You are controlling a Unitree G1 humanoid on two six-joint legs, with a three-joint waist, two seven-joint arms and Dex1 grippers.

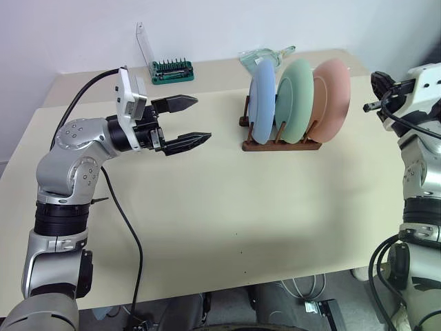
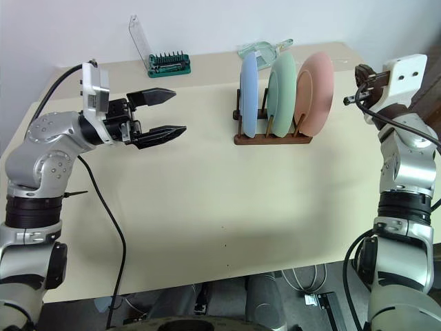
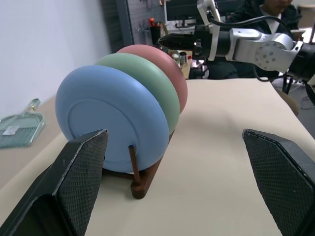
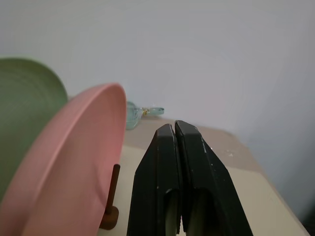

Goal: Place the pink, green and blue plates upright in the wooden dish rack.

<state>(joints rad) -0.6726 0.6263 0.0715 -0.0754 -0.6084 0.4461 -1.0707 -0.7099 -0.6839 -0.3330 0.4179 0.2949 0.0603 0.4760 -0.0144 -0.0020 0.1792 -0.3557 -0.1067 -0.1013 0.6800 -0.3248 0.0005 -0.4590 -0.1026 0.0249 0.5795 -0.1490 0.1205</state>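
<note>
Beige table (image 1: 207, 227): toward its far edge, rack (image 1: 279, 145) holds blue (image 1: 262, 103), green (image 1: 295, 96), pink (image 1: 331, 93) plates upright. Left gripper (image 1: 186, 123) gapes empty; right gripper (image 4: 177, 182) closed, empty. Racking looks finished; next, retreat clear.

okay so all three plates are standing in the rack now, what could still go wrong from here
1. The right pincer, shut, sits close beside the pink plate; a sideways swing could knock it into the green plate and blue plate.
2. The plates lean on thin pegs of the wooden dish rack, so a bump to the table might tip them.
3. The open left pincer points toward the rack; reaching forward could push it.
</note>
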